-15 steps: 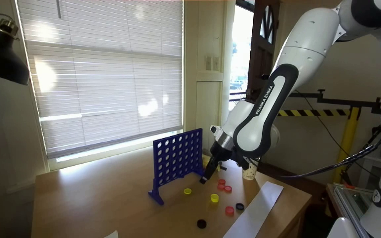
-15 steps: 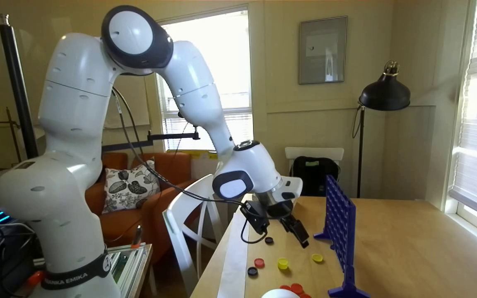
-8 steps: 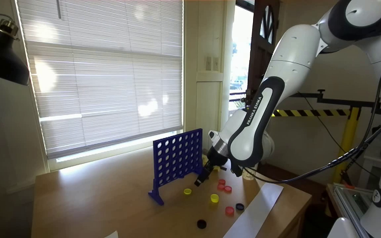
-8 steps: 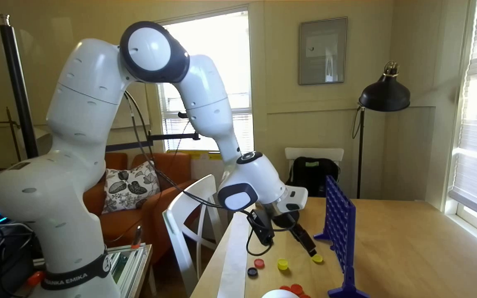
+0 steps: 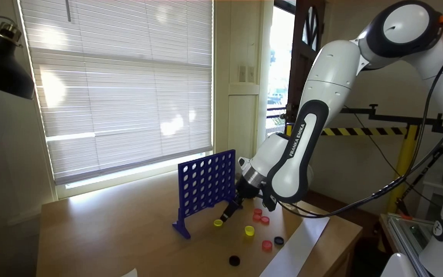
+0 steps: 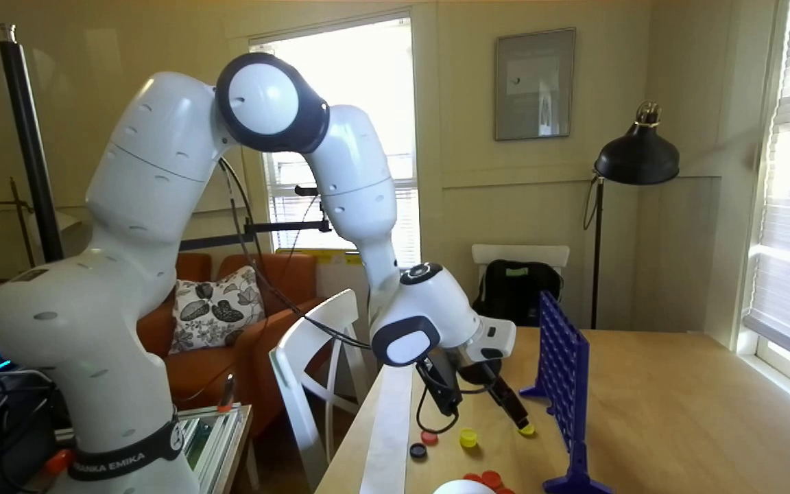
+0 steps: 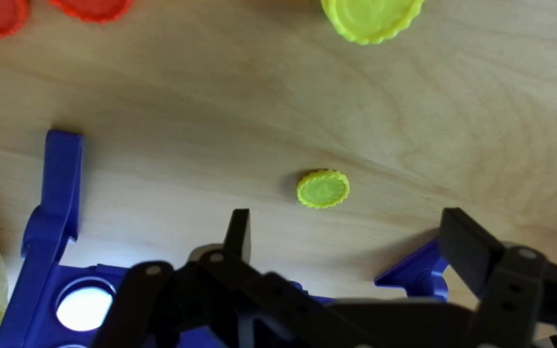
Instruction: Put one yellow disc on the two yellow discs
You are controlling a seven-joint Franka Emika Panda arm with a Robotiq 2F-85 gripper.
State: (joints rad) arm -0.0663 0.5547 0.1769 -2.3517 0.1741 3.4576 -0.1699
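At the far left of an exterior view hangs a black lampshade (image 5: 2,65) with a brassy neck, and beside it slatted blinds (image 5: 121,96) catch bright patches of sun. Near them spreads the table (image 5: 102,231), pale wood whose grain shows in the wrist view. The blue grid (image 5: 206,182), plastic punched with rows of round holes, stands upright on it, close by the yellow disc (image 5: 218,222), which lies flat on the wood, its rim scalloped around a sunken face. The black gripper (image 7: 345,221) slants down to the disc, its two fingers (image 7: 469,251) spread well apart. In both exterior views a tip meets the disc's outline, though I can't tell whether they touch. One finger hides part of a blue foot (image 7: 421,268) of the grid.

Next comes a black token (image 5: 234,261), then the two yellow discs (image 5: 249,230), in what looks like a short stack, well apart from the single one. Three red tokens (image 5: 257,217) cluster near them, and a fourth red token (image 5: 267,245) lies just beside a dark token (image 5: 278,240). A long white strip (image 5: 296,246) runs slantwise near the table's edge.

Above bends the glossy white arm (image 5: 333,73), "FRANKA EMIKA" in white capitals along its black trim. Farther right, black and yellow stripes mark a bar (image 5: 363,131), and black cables (image 5: 387,188) loop past a yellow post (image 5: 407,154).
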